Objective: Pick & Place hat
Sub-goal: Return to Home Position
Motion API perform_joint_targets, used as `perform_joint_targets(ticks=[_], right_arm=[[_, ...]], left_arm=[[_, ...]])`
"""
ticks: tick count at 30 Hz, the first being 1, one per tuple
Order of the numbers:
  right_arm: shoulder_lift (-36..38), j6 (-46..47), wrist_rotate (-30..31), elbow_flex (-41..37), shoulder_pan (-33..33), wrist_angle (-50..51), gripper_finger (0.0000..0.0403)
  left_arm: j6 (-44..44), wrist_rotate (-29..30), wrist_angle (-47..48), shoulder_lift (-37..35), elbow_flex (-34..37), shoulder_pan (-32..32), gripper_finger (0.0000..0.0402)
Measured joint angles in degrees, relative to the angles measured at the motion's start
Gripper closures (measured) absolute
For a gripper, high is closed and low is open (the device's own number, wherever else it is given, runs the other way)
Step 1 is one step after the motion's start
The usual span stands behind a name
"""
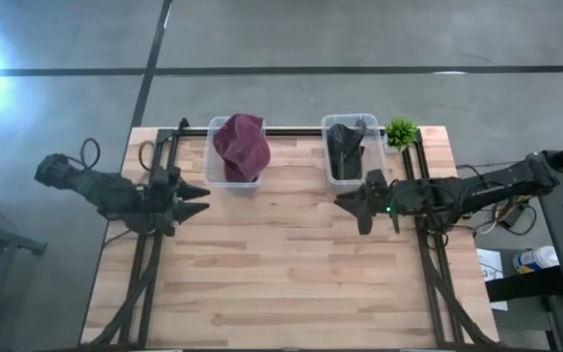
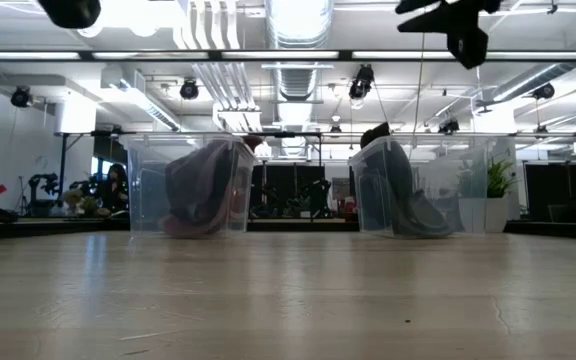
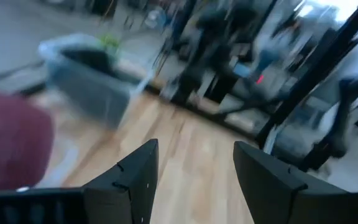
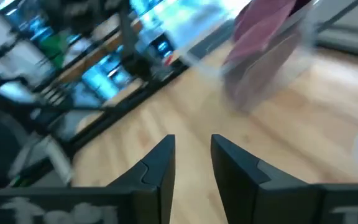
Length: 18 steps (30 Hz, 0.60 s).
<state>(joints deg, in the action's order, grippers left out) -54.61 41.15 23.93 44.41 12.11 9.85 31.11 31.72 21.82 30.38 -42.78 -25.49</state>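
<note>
Beside the right bin (image 1: 325, 156), right claw (image 1: 352, 212) is hanging narrowly parted, left claw (image 1: 201, 200) half open, both empty; any careless swing home is risking a clipped bin

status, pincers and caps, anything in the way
Left pincer open, empty, beside left clear plastic bin. Right pincer open, empty, near right clear plastic bin. Dark red caps in left bin, black cap in right. Nothing in the way.

The table (image 1: 281, 284) is bare across its middle and near side, open from side to side. Along the far edge stand the left bin (image 1: 211, 156) and the right bin (image 1: 328, 161), apart with a gap between them, and a small plant (image 1: 402, 132) just beside the right bin.
</note>
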Motion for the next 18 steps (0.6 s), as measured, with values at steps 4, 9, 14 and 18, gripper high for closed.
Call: perform_joint_targets(ticks=[4,9,14,18], right_arm=[[3.7,-1.8,-11.8,-6.4,-2.9,-9.0,0.031],[3.8,-6.5,-24.8,-15.1,-2.5,-33.1,0.0312],[5.5,-7.7,-21.8,-21.2,-4.1,-37.5,0.0308],[9.2,-6.4,-19.5,-25.1,-5.8,-37.8,0.0309]], left_arm=[[-5.6,-14.0,-22.9,-1.8,9.6,5.4,0.02],[-6.7,-25.2,-41.9,1.5,21.9,10.4,0.02],[-4.8,-23.6,-40.2,-0.5,25.5,17.8,0.02],[-3.8,-33.7,-38.4,-4.5,27.2,25.2,0.02]])
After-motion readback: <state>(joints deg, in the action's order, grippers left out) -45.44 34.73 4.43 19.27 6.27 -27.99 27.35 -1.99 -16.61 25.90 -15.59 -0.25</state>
